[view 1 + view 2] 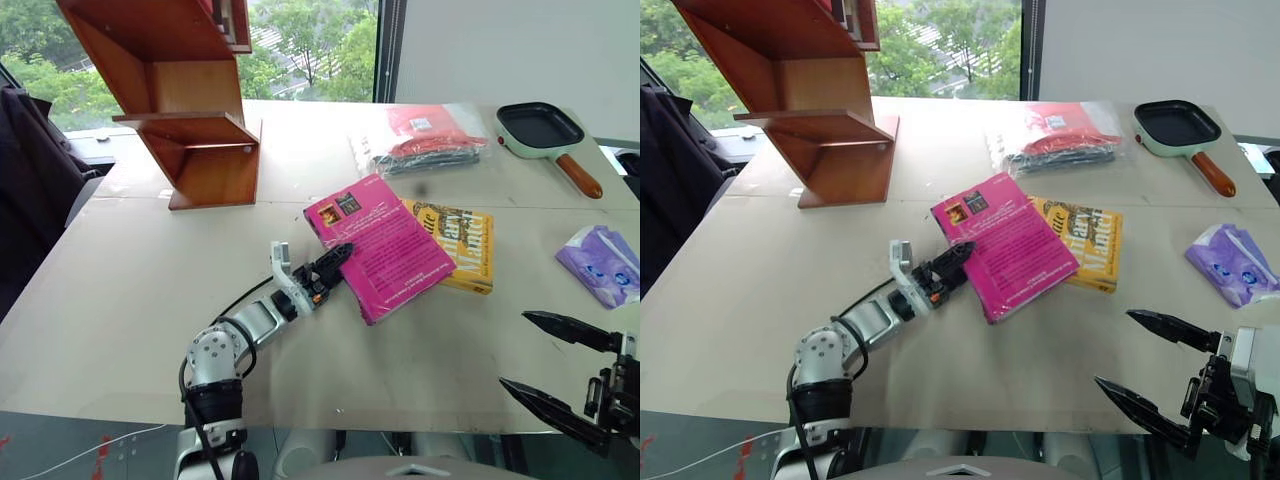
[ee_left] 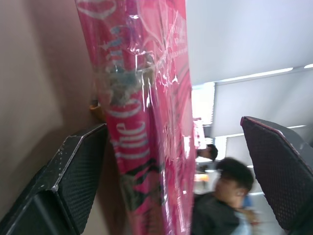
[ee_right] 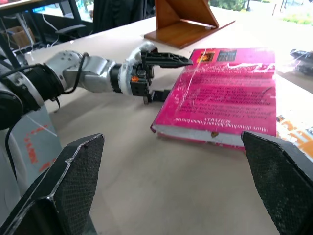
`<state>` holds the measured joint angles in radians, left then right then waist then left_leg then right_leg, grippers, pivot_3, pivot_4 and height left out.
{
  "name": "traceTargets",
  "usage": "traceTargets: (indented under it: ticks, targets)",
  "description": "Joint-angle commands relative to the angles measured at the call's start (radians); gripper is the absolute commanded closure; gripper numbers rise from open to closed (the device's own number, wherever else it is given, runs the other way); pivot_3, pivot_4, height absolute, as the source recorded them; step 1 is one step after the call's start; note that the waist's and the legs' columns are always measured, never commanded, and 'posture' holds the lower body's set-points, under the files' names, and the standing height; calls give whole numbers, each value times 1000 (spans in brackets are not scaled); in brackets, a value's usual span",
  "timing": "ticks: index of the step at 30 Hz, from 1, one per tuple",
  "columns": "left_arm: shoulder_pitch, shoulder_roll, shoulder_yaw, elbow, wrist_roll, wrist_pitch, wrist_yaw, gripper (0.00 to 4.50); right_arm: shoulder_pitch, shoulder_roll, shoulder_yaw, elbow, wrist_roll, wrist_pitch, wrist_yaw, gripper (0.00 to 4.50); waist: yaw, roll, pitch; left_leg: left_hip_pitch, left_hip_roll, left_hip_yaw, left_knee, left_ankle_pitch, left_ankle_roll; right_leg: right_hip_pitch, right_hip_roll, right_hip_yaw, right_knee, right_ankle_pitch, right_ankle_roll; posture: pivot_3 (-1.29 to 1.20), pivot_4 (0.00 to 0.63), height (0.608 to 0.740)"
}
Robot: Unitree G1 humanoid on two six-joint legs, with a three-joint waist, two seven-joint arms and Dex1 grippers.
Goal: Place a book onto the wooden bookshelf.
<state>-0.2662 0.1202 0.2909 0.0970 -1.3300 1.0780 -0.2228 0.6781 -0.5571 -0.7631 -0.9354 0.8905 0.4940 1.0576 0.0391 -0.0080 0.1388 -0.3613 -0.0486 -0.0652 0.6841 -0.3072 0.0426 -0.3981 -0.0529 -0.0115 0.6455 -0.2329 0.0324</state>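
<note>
Left gripper stands wide open at centre frame, one finger above and one below the spine edge of the book, not yet closed on it. I note the book lies flat on the table, partly over a yellow book. Right gripper, lower right, is spread wide and empty. I judge the book light and stiff but glossy-wrapped, likely slippery; a deep bite near the spine suits best. The wooden bookshelf stands upper left.
</note>
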Motion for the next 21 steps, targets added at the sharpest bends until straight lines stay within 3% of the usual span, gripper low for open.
traceTargets:
  ticks: [1, 5, 11, 16, 19, 21]
  targets:
    - [-38, -5, -24, 37, -32, 68, -27, 0, -4, -22, -20, -12, 24, -48, -32, 65, 0, 0, 0, 0, 0, 0, 0, 1, -1, 0, 0, 0, 0, 0, 0, 0, 150, 720]
    - [-78, -45, -17, 65, -37, 66, -20, 1221, -9, -34, 12, 9, 7, -77, -44, 0, 2, 0, 0, -1, 0, 0, 0, 2, -4, 0, -1, 0, -2, 0, 1, 0, 150, 720]
    - [-39, -72, 2, -40, -133, 97, 40, 4154, -32, -69, 57, 45, -8, -100, -41, 0, -2, -2, 1, -3, 0, 0, 0, 1, -3, -1, -1, 0, -3, -1, 1, 0, 150, 720]
    - [3, -33, 48, -273, -234, 14, 66, 4294, -117, -119, 72, 102, 33, -90, -62, 0, -1, -4, 6, -4, 1, 0, -1, 1, -3, -3, -1, 1, -3, -1, 1, 0, 150, 720]
    - [-1, 91, 5, -473, -75, -42, -4, 4294, -187, -156, 83, 156, 60, -74, -73, 0, 0, -5, 7, -7, 1, 0, -1, 1, -3, -6, -1, 1, -3, -1, 1, 0, 150, 720]
    - [-52, 205, -41, -579, 103, -129, -30, 4294, -267, -186, 97, 223, 78, -65, -80, 0, 2, -5, 7, -7, 0, 0, -1, 1, -4, -6, -1, 1, -3, -1, 1, 0, 150, 720]
